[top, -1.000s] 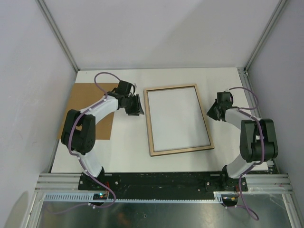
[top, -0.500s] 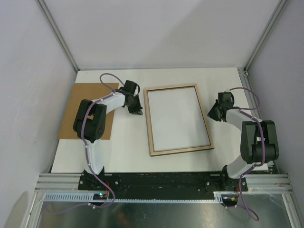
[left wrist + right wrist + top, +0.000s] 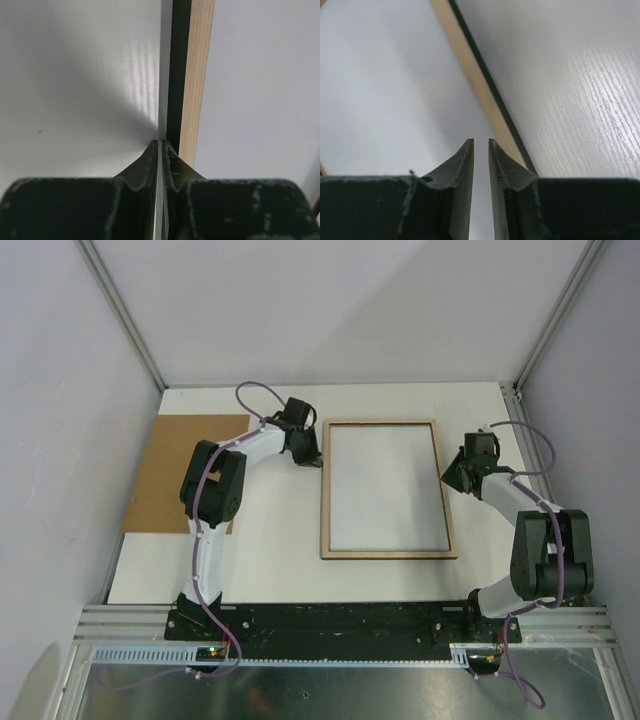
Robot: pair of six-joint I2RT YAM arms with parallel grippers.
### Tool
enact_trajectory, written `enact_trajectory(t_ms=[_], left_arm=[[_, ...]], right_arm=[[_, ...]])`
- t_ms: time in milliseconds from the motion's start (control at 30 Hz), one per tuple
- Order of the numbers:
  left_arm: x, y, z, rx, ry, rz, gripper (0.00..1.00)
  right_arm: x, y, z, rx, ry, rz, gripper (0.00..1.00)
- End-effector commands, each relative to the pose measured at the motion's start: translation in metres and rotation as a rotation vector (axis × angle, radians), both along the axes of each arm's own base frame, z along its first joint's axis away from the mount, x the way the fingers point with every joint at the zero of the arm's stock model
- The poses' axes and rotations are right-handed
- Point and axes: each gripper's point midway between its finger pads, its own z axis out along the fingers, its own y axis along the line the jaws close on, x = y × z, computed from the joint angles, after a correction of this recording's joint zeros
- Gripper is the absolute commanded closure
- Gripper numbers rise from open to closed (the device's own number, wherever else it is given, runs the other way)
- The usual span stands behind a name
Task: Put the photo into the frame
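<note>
Frame (image 3: 388, 489) squared up; left tool (image 3: 311, 455) at its left edge.

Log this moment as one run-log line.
stage: squaring frame | left gripper: shut, at frame's left edge | right gripper: nearly closed, empty, at right edge | backing board: far left

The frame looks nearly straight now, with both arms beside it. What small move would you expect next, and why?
Probably a slight push of the left tool against the frame. The frame lies pale side up, square to the table edge, a white sheet inside; the brown board waits at left. Both tools sit nearly closed at the frame's edges, apparently holding nothing.
</note>
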Motion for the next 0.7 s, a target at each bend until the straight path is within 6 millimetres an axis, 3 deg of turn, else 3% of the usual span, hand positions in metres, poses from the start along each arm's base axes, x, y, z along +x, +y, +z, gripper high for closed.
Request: enact_trajectory(t_ms=[0, 300, 500, 667], left_arm=[[0.004, -0.034, 0.008, -0.056, -0.014, -0.028, 0.89], [-0.026, -0.06, 0.01, -0.045, 0.0, -0.058, 0.92], [-0.056, -0.062, 0.01, -0.024, 0.01, -0.081, 0.94], [-0.072, -0.052, 0.017, -0.008, -0.007, -0.075, 0.93]], right_arm=[[-0.002, -0.002, 0.018, -0.024, -0.041, 0.003, 0.77], [-0.005, -0.001, 0.027, -0.025, -0.057, 0.01, 0.77], [-0.005, 0.006, 0.03, -0.018, -0.065, 0.027, 0.77], [-0.004, 0.017, 0.03, -0.006, -0.071, 0.053, 0.77]])
